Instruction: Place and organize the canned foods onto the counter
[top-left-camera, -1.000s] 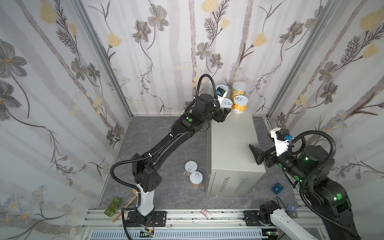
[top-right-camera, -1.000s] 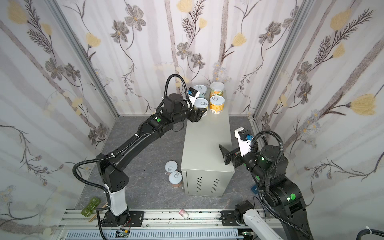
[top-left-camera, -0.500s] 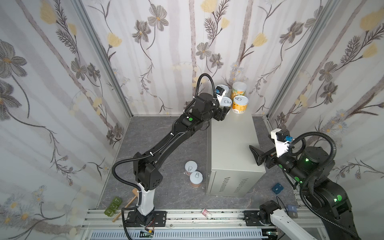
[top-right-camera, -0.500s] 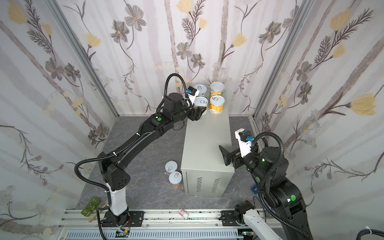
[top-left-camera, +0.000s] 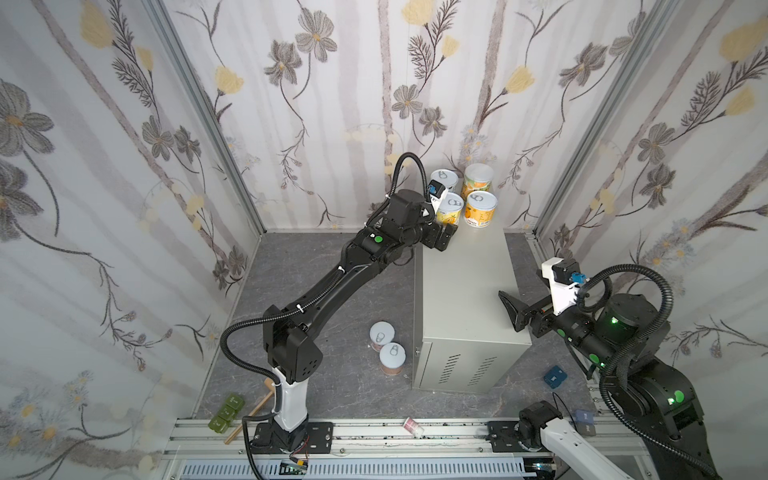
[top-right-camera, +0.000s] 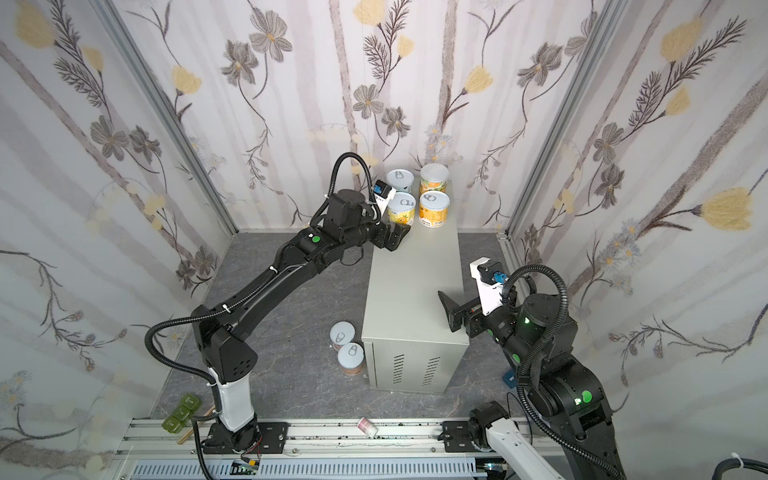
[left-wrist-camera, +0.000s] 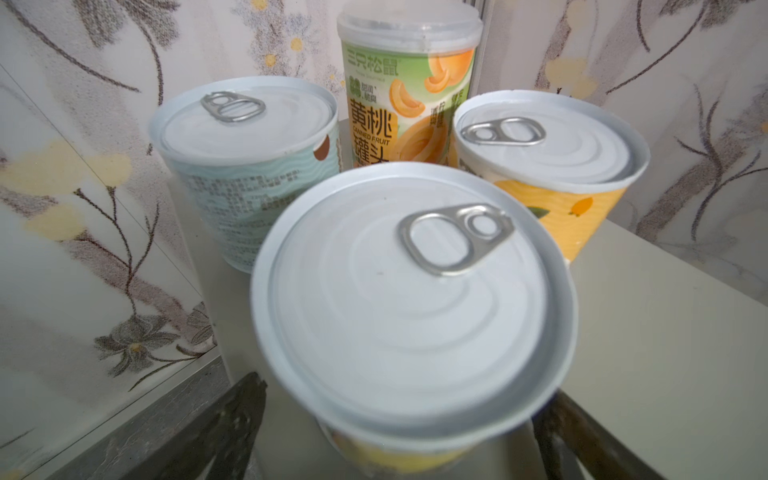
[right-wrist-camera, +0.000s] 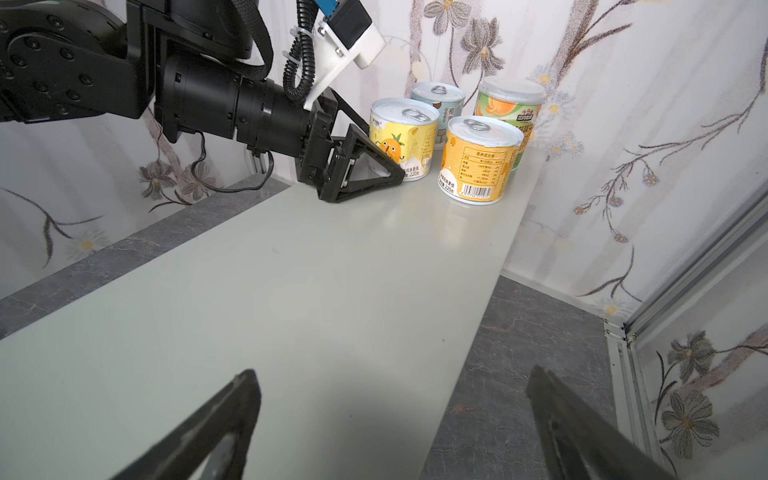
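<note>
Cans (left-wrist-camera: 411, 299): smooth silvery metal lids, glossy printed labels. Counter (right-wrist-camera: 291, 291): smooth painted metal, faint sheen.

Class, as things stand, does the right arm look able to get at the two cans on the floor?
Probably not: the cabinet stands between the right gripper and the floor cans, blocking a direct reach.

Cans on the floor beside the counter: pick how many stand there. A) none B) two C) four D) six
B: in a top view, one can and a second can stand upright on the floor next to the counter.
</note>
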